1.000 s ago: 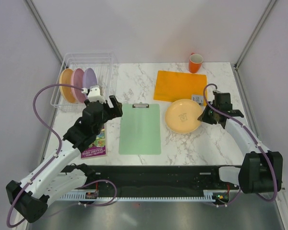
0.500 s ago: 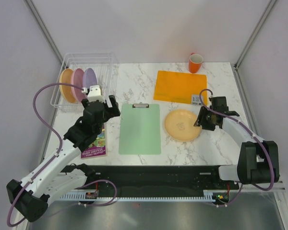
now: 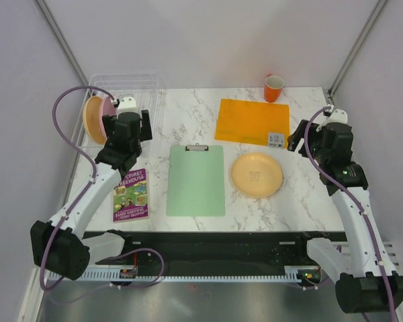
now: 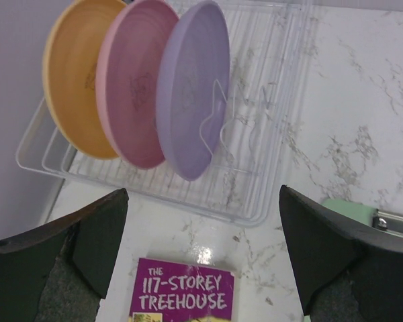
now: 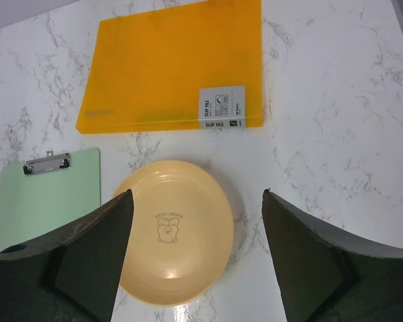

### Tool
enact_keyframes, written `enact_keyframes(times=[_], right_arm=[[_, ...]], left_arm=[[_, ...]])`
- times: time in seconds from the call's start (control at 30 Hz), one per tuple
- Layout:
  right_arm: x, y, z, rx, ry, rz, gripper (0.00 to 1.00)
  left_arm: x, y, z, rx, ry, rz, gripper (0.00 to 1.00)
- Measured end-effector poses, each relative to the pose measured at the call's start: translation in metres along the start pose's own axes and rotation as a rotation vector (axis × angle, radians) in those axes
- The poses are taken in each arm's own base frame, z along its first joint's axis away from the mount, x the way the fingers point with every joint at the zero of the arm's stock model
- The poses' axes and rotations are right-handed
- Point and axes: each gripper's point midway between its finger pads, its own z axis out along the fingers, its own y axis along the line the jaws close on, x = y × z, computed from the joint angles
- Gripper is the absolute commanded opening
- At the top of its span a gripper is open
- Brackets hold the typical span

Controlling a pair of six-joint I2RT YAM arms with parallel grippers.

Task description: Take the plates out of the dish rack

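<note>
Left tool [image 4: 201, 194]: dark fingers spread wide, gripping nothing, over near edge of dish rack [image 4: 255, 218].
Right tool [image 5: 196, 194]: fingers well apart, empty, right of yellow plate [image 5: 171, 231].
Yellow plate: round, shallow, matte, small bear print at centre; flat on veined marble surface [image 5: 336, 134], between green clipboard [image 5: 47, 194] and right edge.
Dish rack: clear plastic, ribbed bottom, far left; orange plate [image 4: 77, 74], pink plate [image 4: 131, 80] and lilac plate [image 4: 191, 87] on edge, overlapping.
Left wrist view only: lilac plate, full title on purple book [image 4: 181, 298].
Right wrist and top views only: label on translucent orange file [image 5: 168, 64].
Top view only: glossy orange mug [image 3: 274, 87], far right.
</note>
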Motion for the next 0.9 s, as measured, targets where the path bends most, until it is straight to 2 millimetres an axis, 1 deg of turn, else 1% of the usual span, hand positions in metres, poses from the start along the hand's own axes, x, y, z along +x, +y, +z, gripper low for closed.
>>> enact_keyframes(times=[0.03, 0.07, 0.13, 0.2, 0.27, 0.33, 0.37, 0.5, 0.57, 0.6, 0.63, 0.67, 0.7, 0.83, 0.87, 0.9], right_arm=[[-0.007, 0.002, -0.003, -0.007, -0.021, -0.001, 0.85], [-0.008, 0.002, -0.003, -0.008, -0.024, -0.001, 0.85], [-0.001, 0.000, 0.003, 0.001, 0.006, -0.001, 0.86], [0.011, -0.003, 0.013, 0.013, 0.051, -0.002, 0.85], [0.029, -0.008, 0.023, 0.029, 0.109, -0.002, 0.85], [0.042, -0.012, 0.026, 0.039, 0.150, -0.002, 0.85], [0.045, -0.013, 0.026, 0.042, 0.161, -0.003, 0.86], [0.044, -0.012, 0.027, 0.038, 0.157, -0.004, 0.86], [0.045, -0.012, 0.028, 0.039, 0.160, -0.004, 0.85], [0.046, -0.012, 0.030, 0.040, 0.163, -0.004, 0.85], [0.046, -0.012, 0.032, 0.041, 0.166, -0.004, 0.85], [0.047, -0.013, 0.034, 0.042, 0.170, -0.005, 0.85], [0.048, -0.013, 0.036, 0.044, 0.176, -0.005, 0.84], [0.053, -0.014, 0.042, 0.048, 0.190, -0.005, 0.84], [0.054, -0.015, 0.043, 0.049, 0.192, -0.005, 0.84], [0.055, -0.014, 0.044, 0.047, 0.194, -0.005, 0.84]], left_arm=[[-0.003, 0.002, 0.006, -0.017, -0.004, 0.020, 1.00], [-0.006, 0.002, 0.013, -0.036, -0.007, 0.046, 1.00], [-0.012, 0.001, 0.026, -0.065, -0.014, 0.091, 1.00], [-0.015, -0.001, 0.041, -0.095, -0.009, 0.135, 1.00], [-0.015, 0.000, 0.056, -0.132, 0.001, 0.174, 1.00], [-0.011, 0.005, 0.068, -0.172, 0.021, 0.207, 1.00], [-0.009, 0.008, 0.074, -0.190, 0.031, 0.222, 1.00], [-0.003, 0.018, 0.090, -0.256, 0.054, 0.259, 0.99], [-0.002, 0.022, 0.097, -0.277, 0.062, 0.269, 0.96], [-0.001, 0.024, 0.100, -0.289, 0.063, 0.272, 0.94], [-0.001, 0.025, 0.102, -0.297, 0.067, 0.276, 0.87], [0.000, 0.026, 0.105, -0.306, 0.072, 0.278, 0.83], [0.001, 0.026, 0.108, -0.310, 0.074, 0.280, 0.76], [0.006, 0.029, 0.113, -0.330, 0.085, 0.288, 0.64], [0.007, 0.030, 0.114, -0.331, 0.087, 0.289, 0.59], [0.007, 0.030, 0.114, -0.332, 0.087, 0.288, 0.47]])
